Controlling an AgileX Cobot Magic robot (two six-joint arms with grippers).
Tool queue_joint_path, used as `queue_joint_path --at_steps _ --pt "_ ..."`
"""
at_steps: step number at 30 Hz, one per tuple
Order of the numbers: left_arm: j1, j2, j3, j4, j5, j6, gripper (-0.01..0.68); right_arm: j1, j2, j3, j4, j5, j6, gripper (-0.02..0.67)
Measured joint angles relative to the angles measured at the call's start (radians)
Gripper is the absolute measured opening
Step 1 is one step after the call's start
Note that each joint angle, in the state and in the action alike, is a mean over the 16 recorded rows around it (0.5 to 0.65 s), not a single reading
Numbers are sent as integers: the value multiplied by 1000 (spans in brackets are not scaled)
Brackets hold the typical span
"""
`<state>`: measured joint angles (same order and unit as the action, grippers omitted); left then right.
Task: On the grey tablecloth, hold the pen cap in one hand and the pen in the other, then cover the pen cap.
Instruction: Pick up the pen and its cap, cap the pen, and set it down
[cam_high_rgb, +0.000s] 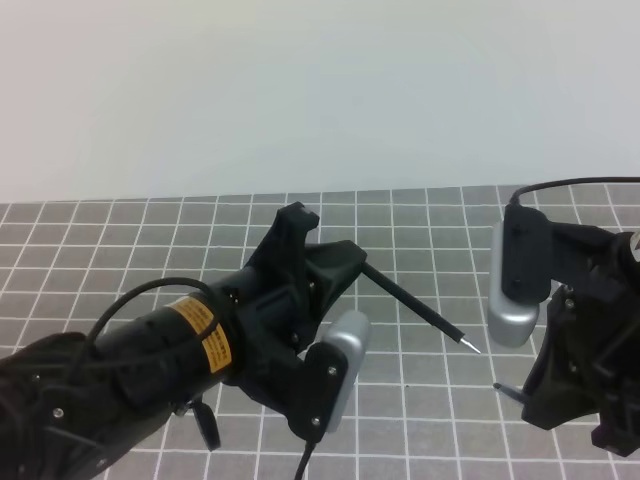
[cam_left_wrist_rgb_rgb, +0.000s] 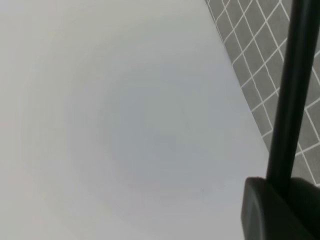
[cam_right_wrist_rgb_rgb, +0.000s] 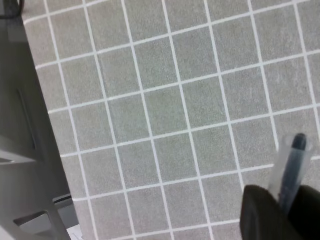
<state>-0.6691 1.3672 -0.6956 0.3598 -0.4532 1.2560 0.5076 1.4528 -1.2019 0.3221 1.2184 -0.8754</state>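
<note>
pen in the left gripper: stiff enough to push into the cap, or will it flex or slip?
Probably stiff: the pen juts straight from the left gripper with no visible sag. Its slim, smooth shaft may slide or pivot under an end-on push. Likely light, so the shut jaws should carry it.

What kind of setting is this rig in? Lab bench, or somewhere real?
Probably a staged lab tabletop: a grey tablecloth with a white grid, a plain blank wall behind it, and nothing out but the pen and pen cap, both held.
</note>
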Motion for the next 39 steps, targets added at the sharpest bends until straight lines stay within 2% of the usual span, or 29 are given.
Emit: queue_joint_path --at_steps 14,39 --pt "-53 -1 -17 -17 60 38 41 0 1 -28 1 0 32 86" --pt "-54 1 -83 -127 188 199 41 0 22 -32 -20 -1 110 86"
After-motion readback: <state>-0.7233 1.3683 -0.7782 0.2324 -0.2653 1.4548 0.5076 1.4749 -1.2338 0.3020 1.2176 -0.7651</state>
